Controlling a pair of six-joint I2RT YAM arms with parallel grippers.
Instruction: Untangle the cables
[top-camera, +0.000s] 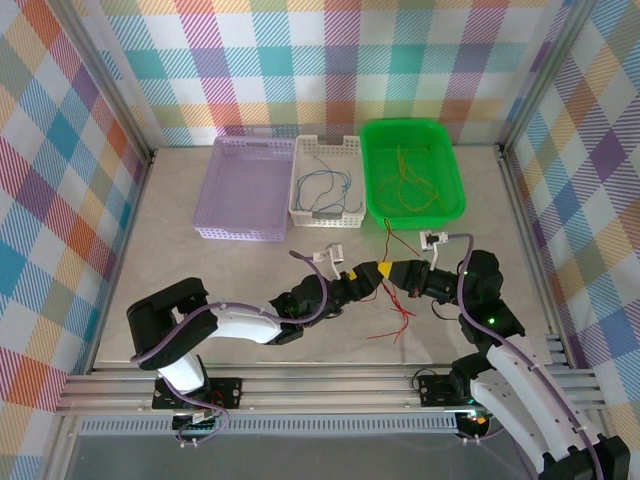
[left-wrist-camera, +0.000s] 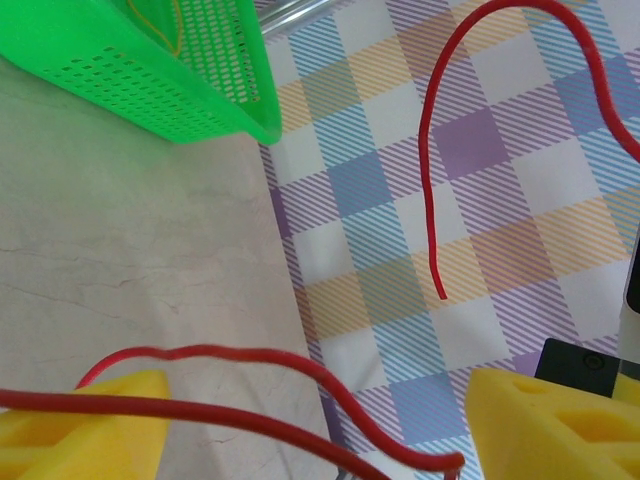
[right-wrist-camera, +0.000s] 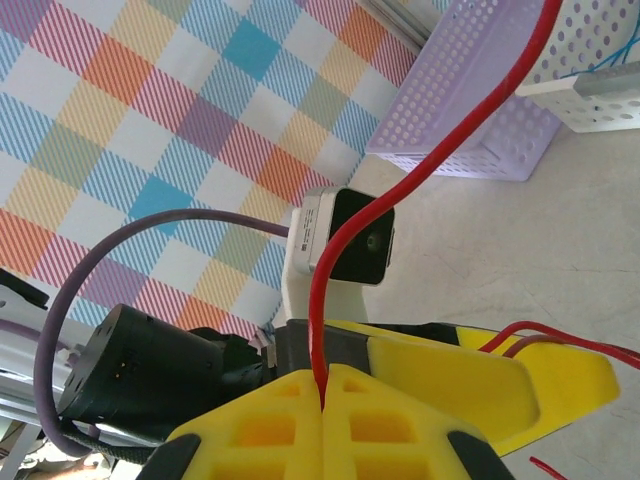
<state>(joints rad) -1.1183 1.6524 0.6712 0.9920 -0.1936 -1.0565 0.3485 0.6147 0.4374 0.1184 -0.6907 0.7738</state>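
My right gripper (right-wrist-camera: 322, 392) pinches a red wire (right-wrist-camera: 335, 260) tight, up in front of the green basket (top-camera: 410, 217). My left gripper (left-wrist-camera: 312, 432) faces it, spread wide, and red wire lies sideways across its gap.

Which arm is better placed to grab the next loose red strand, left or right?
Left, probably: the left tool stands open with a loose red strand crossing between its fingers; the right tool is shut on a red cable, so it is occupied.
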